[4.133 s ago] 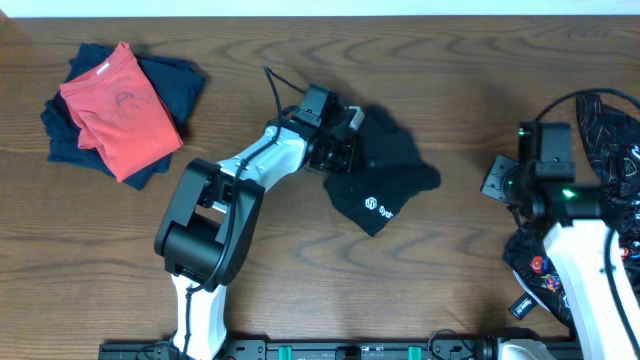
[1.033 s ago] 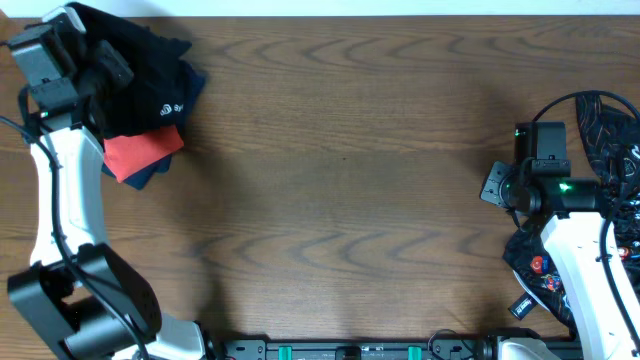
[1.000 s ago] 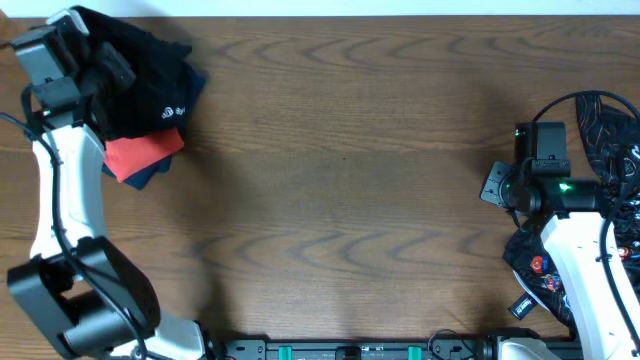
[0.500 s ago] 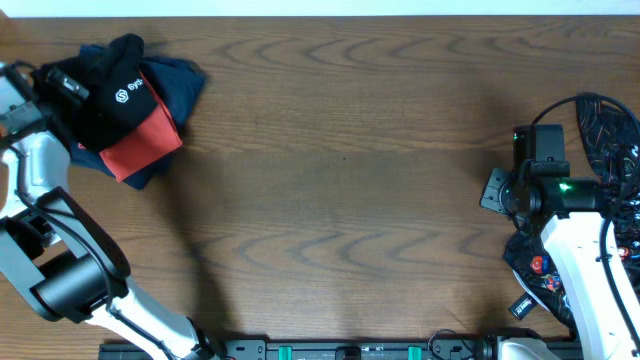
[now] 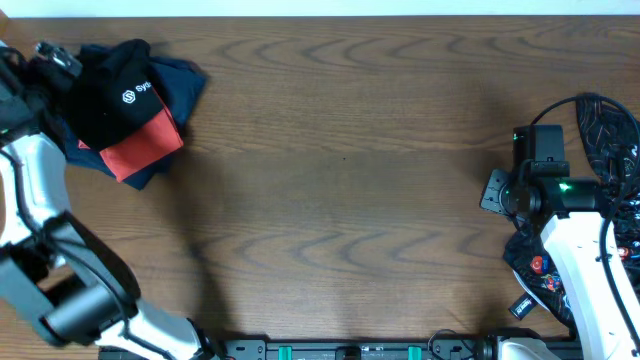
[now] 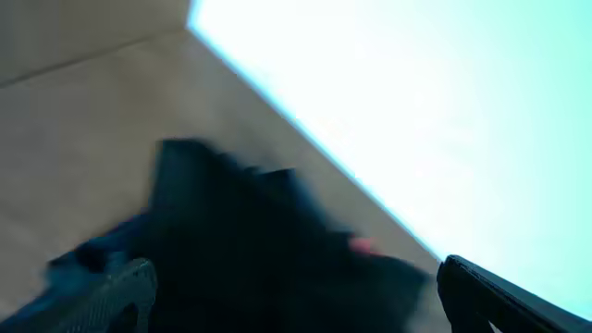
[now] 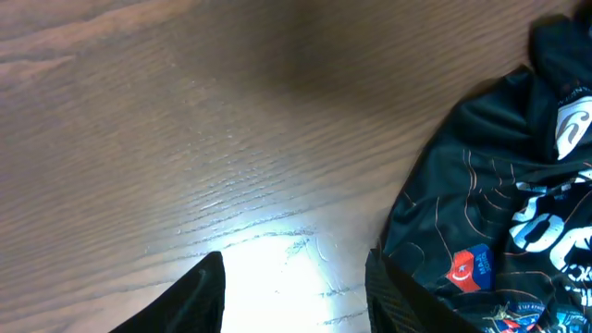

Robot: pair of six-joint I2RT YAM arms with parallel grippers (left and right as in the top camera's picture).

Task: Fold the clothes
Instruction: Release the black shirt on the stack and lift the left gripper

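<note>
The black garment [image 5: 118,95] with a white hexagon logo lies folded on top of a red piece [image 5: 145,150] and a navy piece [image 5: 180,78] at the table's far left. My left gripper [image 5: 48,62] is just left of this stack, open, holding nothing. In the blurred left wrist view its fingers [image 6: 116,296] stand wide apart with the black garment [image 6: 250,240] beyond them. My right gripper [image 5: 497,188] hovers at the right, open and empty over bare wood [image 7: 277,185]. Beside it lies a dark garment with thin-line print [image 7: 499,213].
The dark printed clothes [image 5: 610,130] are heaped at the right edge around the right arm's base. The wooden table [image 5: 340,170] stretches between the two piles. A pale wall shows behind the left stack in the left wrist view.
My left gripper carried the black garment from the table's middle to the left stack, opened, let it go there and drew back to the left. The right arm barely moved.
</note>
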